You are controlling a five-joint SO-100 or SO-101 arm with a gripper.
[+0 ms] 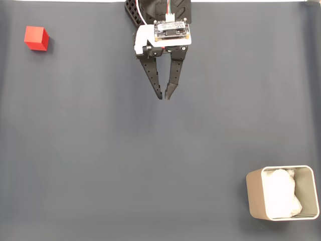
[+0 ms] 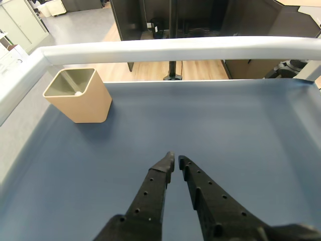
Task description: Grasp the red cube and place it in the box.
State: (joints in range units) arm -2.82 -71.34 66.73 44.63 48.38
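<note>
In the fixed view the red cube sits top left; the gripper top centre; the box bottom right, well apart.

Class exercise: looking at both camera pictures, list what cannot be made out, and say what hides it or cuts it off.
- The arm behind the gripper: cut off by the fixed view's top edge.
- The box floor: covered by white lining in the fixed view, shadowed in the wrist view.
- The red cube underside: faces the mat.
</note>
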